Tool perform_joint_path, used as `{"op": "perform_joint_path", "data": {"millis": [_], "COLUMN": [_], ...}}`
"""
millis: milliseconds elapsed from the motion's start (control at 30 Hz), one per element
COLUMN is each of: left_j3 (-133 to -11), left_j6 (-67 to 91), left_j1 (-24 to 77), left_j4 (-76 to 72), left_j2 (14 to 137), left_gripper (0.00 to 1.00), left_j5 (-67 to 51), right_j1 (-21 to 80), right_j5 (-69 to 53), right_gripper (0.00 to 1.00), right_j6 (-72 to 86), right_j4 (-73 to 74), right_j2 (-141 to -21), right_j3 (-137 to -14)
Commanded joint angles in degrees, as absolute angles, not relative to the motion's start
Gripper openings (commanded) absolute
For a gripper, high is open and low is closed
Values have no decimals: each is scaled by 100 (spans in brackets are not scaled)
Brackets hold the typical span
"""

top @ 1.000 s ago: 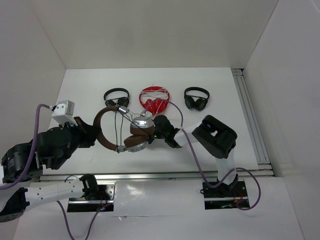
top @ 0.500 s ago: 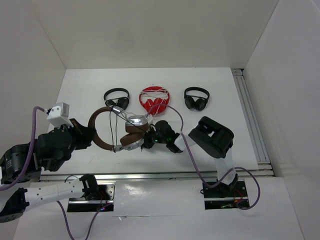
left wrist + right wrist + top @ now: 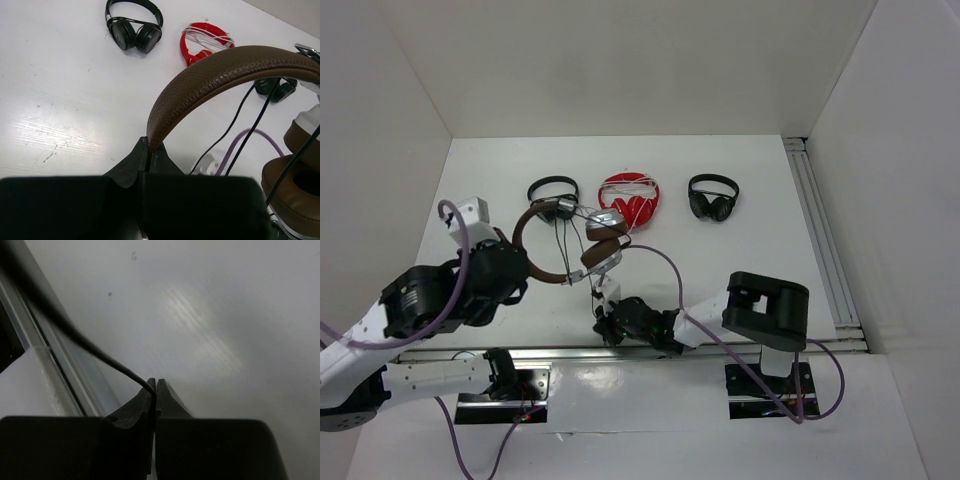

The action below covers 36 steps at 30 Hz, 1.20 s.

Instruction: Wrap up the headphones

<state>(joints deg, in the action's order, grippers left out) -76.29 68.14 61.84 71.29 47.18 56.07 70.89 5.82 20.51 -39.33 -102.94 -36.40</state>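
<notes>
The headphones (image 3: 582,247), with a brown headband (image 3: 225,70), brown ear pads (image 3: 287,192) and silver earcups, hang above the table's left middle. My left gripper (image 3: 520,272) is shut on the headband's left end, which shows pinched between its fingers in the left wrist view (image 3: 149,149). The thin dark cable (image 3: 592,285) runs down from the earcups. My right gripper (image 3: 607,325) is shut on the cable (image 3: 80,342) near the table's front edge, low over the surface (image 3: 155,385).
A red pair with white cord (image 3: 629,198), a small black pair (image 3: 553,194) and another black pair (image 3: 713,196) lie in a row at the back. A metal rail (image 3: 825,240) runs along the right side. Another rail (image 3: 55,365) borders the front edge.
My right gripper has moved from beside the earcups toward the front edge, drawing the cable along. My left gripper has swung the headphones back and to the right.
</notes>
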Motion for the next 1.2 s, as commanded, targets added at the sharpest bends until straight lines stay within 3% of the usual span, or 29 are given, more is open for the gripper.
{"op": "perform_joint_path", "data": {"millis": [0, 233, 467, 633, 933, 1167], "left_j3": [-8016, -7675, -6988, -6803, -6751, -6329], "left_j6": [7330, 6841, 6461, 6451, 5802, 5635], "left_j1": [6214, 5407, 4632, 4167, 3244, 2349], "left_j4": [6943, 6646, 5731, 5476, 4414, 4141], "left_j2": [5123, 5783, 6056, 6363, 6460, 6759], "left_gripper": [0, 0, 0, 0, 0, 0], "left_j5": [6195, 5969, 5274, 4765, 2797, 1980], "right_j1": [7636, 8770, 9272, 9404, 9457, 9457], "right_j5": [2246, 3785, 4280, 4123, 3938, 2796], "right_gripper": [0, 0, 0, 0, 0, 0], "right_j6": [2240, 2364, 2417, 2189, 1732, 1319], "right_j4": [-3016, -1875, -1047, -687, -765, -984], "right_j2": [-9818, -8984, -8429, -8481, -9263, -9088], "right_j3": [-3806, -3806, -4025, -4490, -4807, -4878]}}
